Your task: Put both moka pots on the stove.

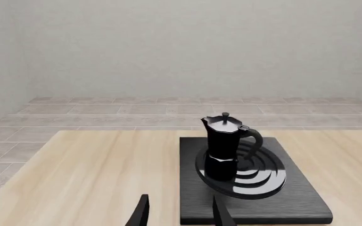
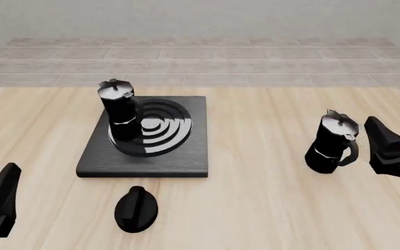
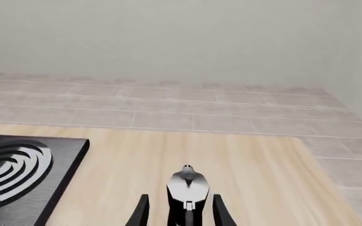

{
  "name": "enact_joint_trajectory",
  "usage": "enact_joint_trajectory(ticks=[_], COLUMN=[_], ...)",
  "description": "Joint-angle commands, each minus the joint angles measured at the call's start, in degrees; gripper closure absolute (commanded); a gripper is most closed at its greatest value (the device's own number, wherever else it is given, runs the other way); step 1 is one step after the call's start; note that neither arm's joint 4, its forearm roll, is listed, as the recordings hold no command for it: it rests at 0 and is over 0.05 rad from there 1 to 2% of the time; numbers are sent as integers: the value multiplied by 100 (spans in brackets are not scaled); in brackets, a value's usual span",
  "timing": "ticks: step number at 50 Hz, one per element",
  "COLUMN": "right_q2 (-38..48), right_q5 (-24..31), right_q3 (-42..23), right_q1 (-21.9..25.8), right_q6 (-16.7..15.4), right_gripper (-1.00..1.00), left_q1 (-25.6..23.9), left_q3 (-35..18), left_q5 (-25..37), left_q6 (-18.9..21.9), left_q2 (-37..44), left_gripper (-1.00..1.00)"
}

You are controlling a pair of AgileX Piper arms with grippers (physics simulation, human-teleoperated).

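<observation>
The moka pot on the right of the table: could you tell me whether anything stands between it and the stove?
Nothing visible does. Bare tabletop lies between that moka pot and the stove; the oval knob sits nearer the camera, off that line.
</observation>
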Motion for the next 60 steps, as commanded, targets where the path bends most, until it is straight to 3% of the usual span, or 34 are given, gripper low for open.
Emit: enact_joint_trajectory(ticks=[1,12,18,33,46,60], right_q2=[-387,-202,342,791,1573,2789], right_q5=[450,424,141,-190,-867,-1989], right_q3=[44,108,213,309,371,427], right_q1=[-159,-339,-381,-419,-323,-203], right_q6=[-24,62,154,234,339,342], right_gripper=[-100,-100,-100,-100,-100,-100], left_q1=[0,1,0,-1,0,2], left_q3=[0,0,0,0,0,0], left_q5=[0,-1,0,0,1,0], left_q6=[1,-1,2,2,1,0], left_q2=[0,0,0,0,0,0], left_gripper=[-100,-100,-100,-100,-100,-100])
